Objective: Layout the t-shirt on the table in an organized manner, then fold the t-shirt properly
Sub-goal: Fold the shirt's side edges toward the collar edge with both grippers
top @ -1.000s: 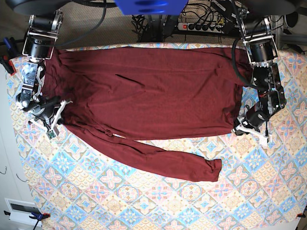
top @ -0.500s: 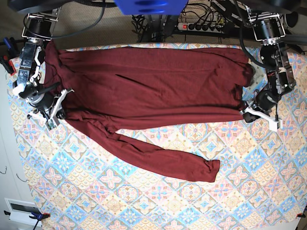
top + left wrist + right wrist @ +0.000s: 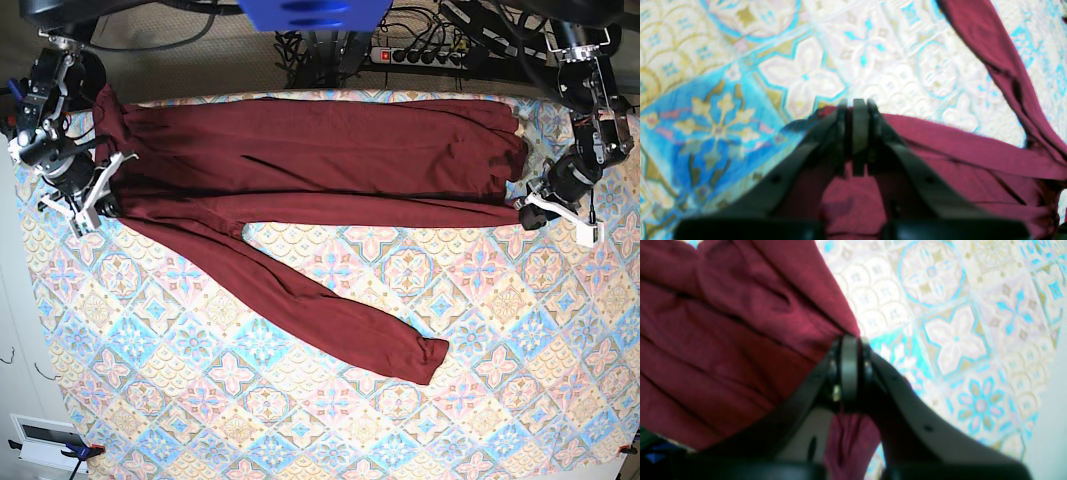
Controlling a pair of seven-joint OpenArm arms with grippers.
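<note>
The dark maroon t-shirt (image 3: 310,160) lies stretched in a wide band along the far side of the table (image 3: 300,420). One long sleeve (image 3: 330,310) trails diagonally toward the middle. My left gripper (image 3: 523,212) is shut on the shirt's corner at the base view's right. The left wrist view shows its jaws (image 3: 855,102) pinched on maroon cloth (image 3: 973,156) over the patterned table (image 3: 806,73). My right gripper (image 3: 104,200) is shut on the shirt's edge at the left. In its wrist view the gripper (image 3: 850,339) clamps gathered fabric (image 3: 723,340) above the table (image 3: 957,340).
A power strip and cables (image 3: 420,50) lie behind the table's far edge, beside a blue mount (image 3: 310,12). A white box (image 3: 45,440) and a blue clamp (image 3: 80,452) sit off the front left corner. The table's left edge runs close to my right gripper.
Both grippers have moved outward and toward the far edge, still holding the cloth. The shirt's body has been pulled into a narrower, tauter band, and the sleeve has dragged along.
</note>
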